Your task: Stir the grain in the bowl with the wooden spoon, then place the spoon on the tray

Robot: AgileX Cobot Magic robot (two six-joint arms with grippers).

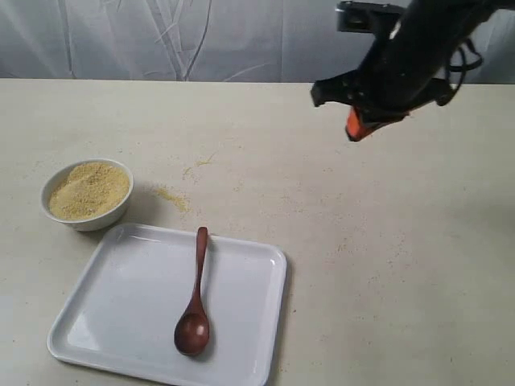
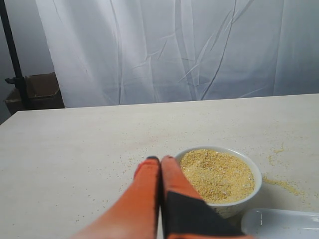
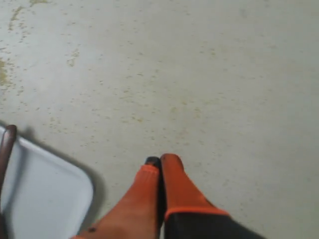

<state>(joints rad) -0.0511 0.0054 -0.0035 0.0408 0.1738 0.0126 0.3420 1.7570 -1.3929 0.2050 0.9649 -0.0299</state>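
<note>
The dark wooden spoon (image 1: 194,299) lies on the white tray (image 1: 129,310), scoop toward the front edge, with nothing holding it. A small white bowl (image 1: 59,213) of yellow-tan grain (image 1: 88,190) stands just behind the tray's left corner. My right gripper (image 1: 355,129) hangs high over the table at the back right, shut and empty. In the right wrist view it (image 3: 160,162) is above bare table, with the tray corner (image 3: 45,199) and the spoon's handle tip (image 3: 7,144) at one side. My left gripper (image 2: 160,160) is shut and empty, held high above the table, away from the bowl (image 2: 249,195).
Spilled grain (image 1: 173,197) is scattered on the beige table behind the tray and to the right of the bowl. A white curtain (image 1: 161,36) closes off the back. A cardboard box (image 2: 42,89) sits beyond the table's edge in the left wrist view.
</note>
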